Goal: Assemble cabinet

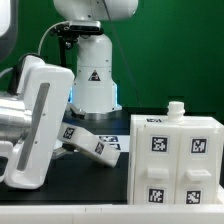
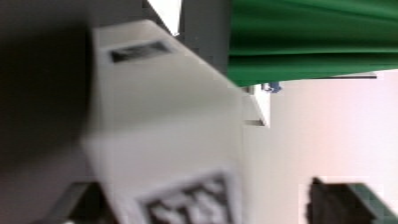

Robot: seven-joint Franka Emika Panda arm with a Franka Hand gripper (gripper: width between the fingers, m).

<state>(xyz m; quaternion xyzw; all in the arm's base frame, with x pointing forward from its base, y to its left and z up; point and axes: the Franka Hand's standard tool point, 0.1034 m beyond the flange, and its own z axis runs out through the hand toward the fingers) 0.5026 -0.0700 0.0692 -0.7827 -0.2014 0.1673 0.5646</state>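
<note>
Risk at this moment centres on the white panel (image 1: 93,143) that we see leaning on the black table (image 1: 60,205), between the arm's near end and the cabinet box (image 1: 175,150). The panel lies tilted, its tagged face up, just in front of the robot base (image 1: 92,85), with the marker board (image 1: 115,147) flat behind it. The box stands at the exterior view's right, near the front, upright, a small peg (image 1: 176,107) on its top and four tags on its facing side.

The gripper (image 2: 196,205) itself is in plain sight in the exterior view, its body the large white part (image 1: 35,120) at the exterior view's left. In the wrist view we see two dark fingertips (image 2: 347,200) low in the picture, with a white tagged piece (image 2: 169,150) filling the space between and ahead of them. Whether the fingers press on it or stand just clear of it, we cannot tell; the picture is blurred and too close.

We judge three hazards. If the grip is loose, the tilted panel may slide or drop flat, losing its pose. If the arm swings toward the right, the panel's free end may strike the box and shift it. A skewed hold would also make the panel meet the box crooked and jam.
</note>
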